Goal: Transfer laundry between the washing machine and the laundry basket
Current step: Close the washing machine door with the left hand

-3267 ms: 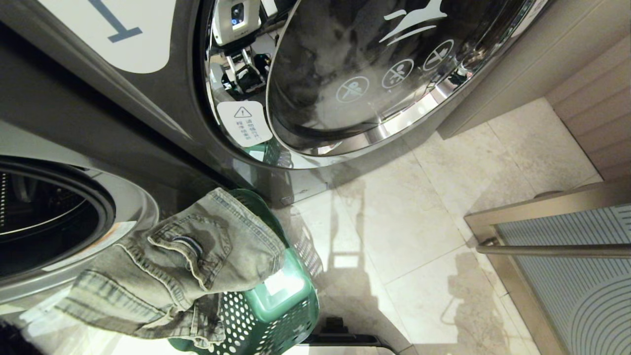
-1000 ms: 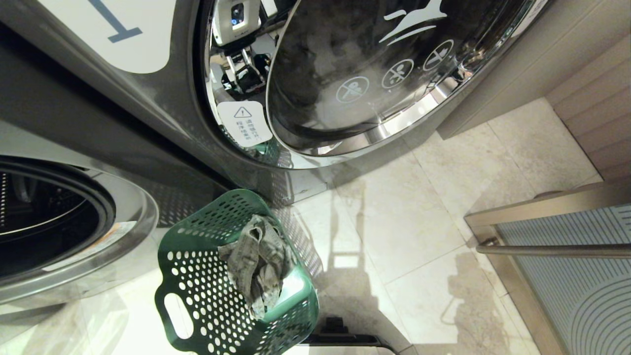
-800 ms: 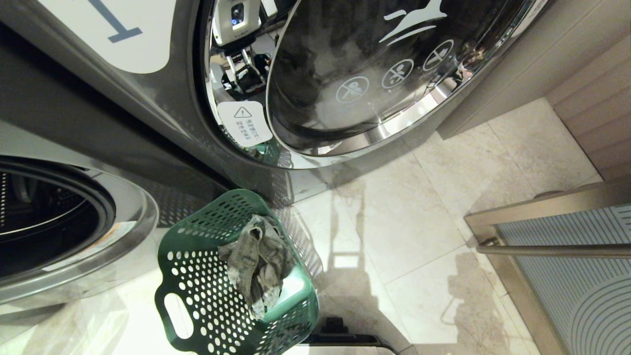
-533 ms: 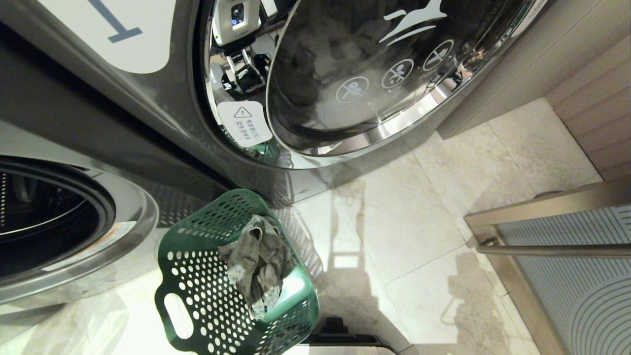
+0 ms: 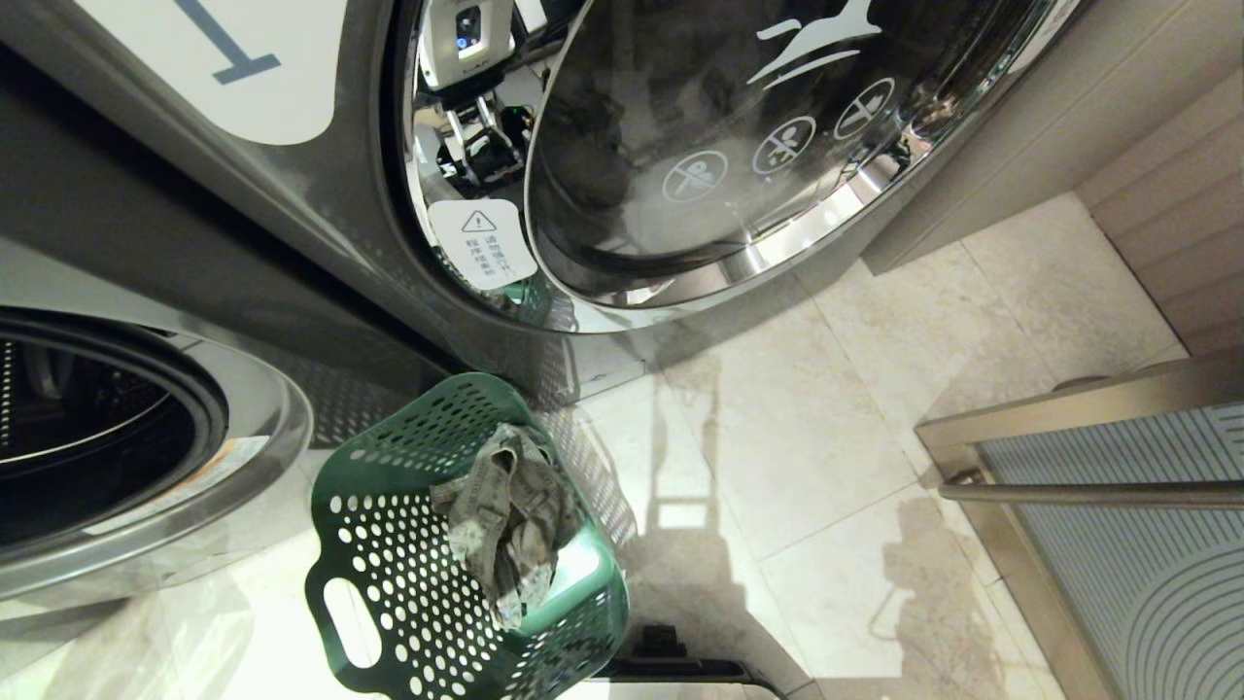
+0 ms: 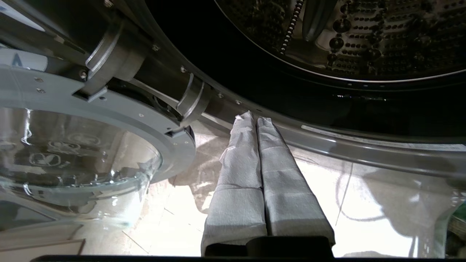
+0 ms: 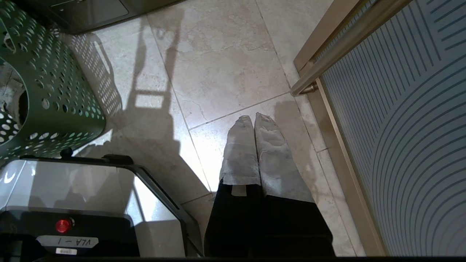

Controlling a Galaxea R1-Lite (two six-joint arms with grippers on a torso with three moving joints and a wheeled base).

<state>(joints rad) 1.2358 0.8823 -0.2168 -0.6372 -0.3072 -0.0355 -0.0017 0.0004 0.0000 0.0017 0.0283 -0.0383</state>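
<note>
The laundry (image 5: 505, 520) sat bunched up in the green laundry basket (image 5: 389, 544) on the floor. Left gripper (image 6: 255, 118) was clenched on nothing, right by the open washing machine (image 6: 346, 43) drum. Right gripper (image 7: 253, 120) hung clenched too, over the tiles.

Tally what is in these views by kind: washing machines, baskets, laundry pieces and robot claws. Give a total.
Washing machines: 2, one with its door shut, one with an open drum
Laundry baskets: 1, green
Laundry pieces: 1, crumpled in the basket
Claws: 2, left claw and right claw, both shut and empty
Total: 6
</note>
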